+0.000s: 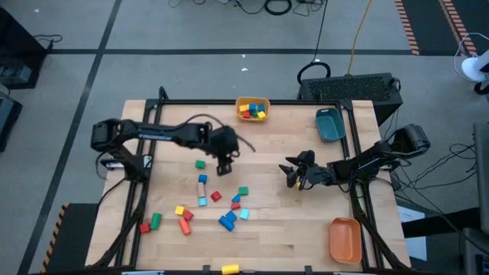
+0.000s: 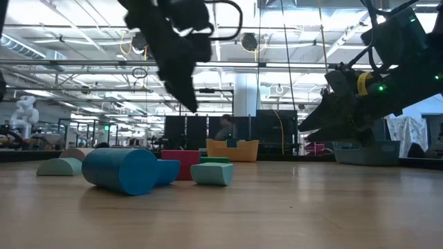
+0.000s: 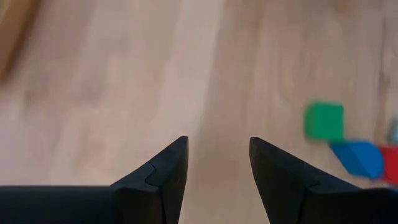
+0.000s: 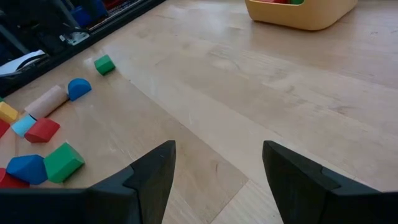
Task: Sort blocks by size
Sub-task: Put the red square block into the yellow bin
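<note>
Many blocks (image 1: 202, 200) strewn across the wooden table (image 1: 290, 221) toward its front-left area; more inside the yellow bin (image 1: 253, 108) at the back edge. Left gripper (image 1: 224, 167) poised above the scatter, fingers spread, empty. Right gripper (image 1: 293, 174) mid-table, likewise spread, holding nothing.
</note>
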### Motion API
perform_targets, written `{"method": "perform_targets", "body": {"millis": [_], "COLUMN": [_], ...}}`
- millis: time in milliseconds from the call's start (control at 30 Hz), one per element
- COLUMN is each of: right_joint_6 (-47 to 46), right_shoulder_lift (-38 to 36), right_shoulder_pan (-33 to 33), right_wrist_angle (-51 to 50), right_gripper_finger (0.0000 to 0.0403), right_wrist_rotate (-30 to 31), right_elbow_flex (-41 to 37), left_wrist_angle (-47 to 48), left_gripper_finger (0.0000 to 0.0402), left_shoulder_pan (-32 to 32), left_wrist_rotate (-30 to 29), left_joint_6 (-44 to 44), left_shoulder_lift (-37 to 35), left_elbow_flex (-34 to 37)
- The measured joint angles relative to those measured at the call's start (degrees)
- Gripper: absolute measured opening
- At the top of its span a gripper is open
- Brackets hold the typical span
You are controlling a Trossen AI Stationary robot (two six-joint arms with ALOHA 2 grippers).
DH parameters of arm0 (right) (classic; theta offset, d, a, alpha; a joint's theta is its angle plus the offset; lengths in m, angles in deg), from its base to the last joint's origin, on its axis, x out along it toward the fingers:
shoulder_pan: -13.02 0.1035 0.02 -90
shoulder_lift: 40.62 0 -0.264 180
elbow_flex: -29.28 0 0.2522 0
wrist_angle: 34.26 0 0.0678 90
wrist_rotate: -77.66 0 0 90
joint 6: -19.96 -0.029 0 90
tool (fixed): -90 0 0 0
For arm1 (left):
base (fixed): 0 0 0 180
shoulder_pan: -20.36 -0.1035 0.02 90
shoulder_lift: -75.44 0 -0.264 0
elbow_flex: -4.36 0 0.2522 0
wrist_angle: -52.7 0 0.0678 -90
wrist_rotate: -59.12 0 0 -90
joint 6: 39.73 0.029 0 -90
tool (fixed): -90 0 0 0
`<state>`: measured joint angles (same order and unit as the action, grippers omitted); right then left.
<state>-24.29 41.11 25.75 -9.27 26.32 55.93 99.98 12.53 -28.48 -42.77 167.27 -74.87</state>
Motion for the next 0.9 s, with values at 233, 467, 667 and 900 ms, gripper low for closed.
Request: {"method": "perform_targets", "body": {"millis": [233,467,667,900], "right_joint_6": [0.0,0.0,0.0,-0.3], "right_shoulder_lift": [0.0,0.0,0.0,0.0], "right_shoulder_pan": [0.0,0.0,0.0,0.0], "right_wrist_angle": [0.0,0.2,0.5,0.5], "right_gripper_finger": [0.0228,0.0228,0.0228,0.0228], "right_wrist_rotate": [0.0,0.0,0.0,0.0], "right_elbow_flex": [0.0,0.0,0.0,0.0], "left_wrist_angle": [0.3,2.9,4.0,5.9], "left_gripper_finger": [0.0173,0.0173,0.0173,0.0173], "left_shoulder_pan": [7.6,14.8,20.5,26.3], "left_wrist_rotate": [-4.9,-6.1,-6.3,-6.4], "left_joint_6": [-7.3,-13.2,-17.5,-21.2], "left_shoulder_lift": [-5.3,-5.7,-5.7,-5.7], "left_elbow_flex": [6.6,8.9,10.0,11.1]}}
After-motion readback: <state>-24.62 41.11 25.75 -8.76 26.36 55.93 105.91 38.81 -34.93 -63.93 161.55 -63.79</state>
